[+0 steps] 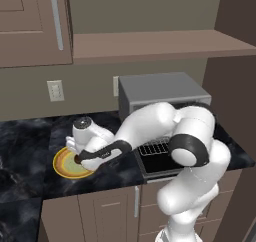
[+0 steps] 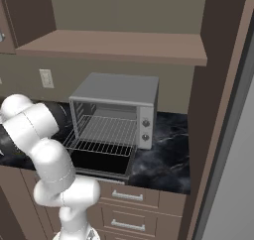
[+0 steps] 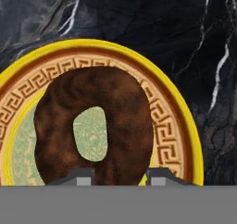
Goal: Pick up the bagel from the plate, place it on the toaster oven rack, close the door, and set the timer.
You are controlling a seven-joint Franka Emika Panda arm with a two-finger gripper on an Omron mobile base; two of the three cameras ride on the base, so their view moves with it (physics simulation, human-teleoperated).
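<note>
The bagel (image 3: 125, 107), a dark brown ring, lies flat on the yellow-rimmed plate (image 3: 172, 126). My gripper (image 3: 119, 177) reaches down over it, and its two fingertips sit close against either side of the bagel's near part, one toward the hole and one at the outer edge. From the left base view, the gripper (image 1: 80, 159) is low over the plate (image 1: 64, 168) on the counter, left of the toaster oven (image 1: 160, 91). The oven's door (image 2: 101, 162) hangs open and flat. The wire rack (image 2: 104, 134) is slid partly out over it.
Black marble counter (image 3: 139, 15) surrounds the plate. Two knobs (image 2: 145, 130) sit on the oven's right-hand strip. A wall outlet (image 1: 55, 90) is behind the plate and a shelf (image 1: 160, 43) runs above the oven. My arm's elbow (image 1: 192, 146) hangs in front of the open door.
</note>
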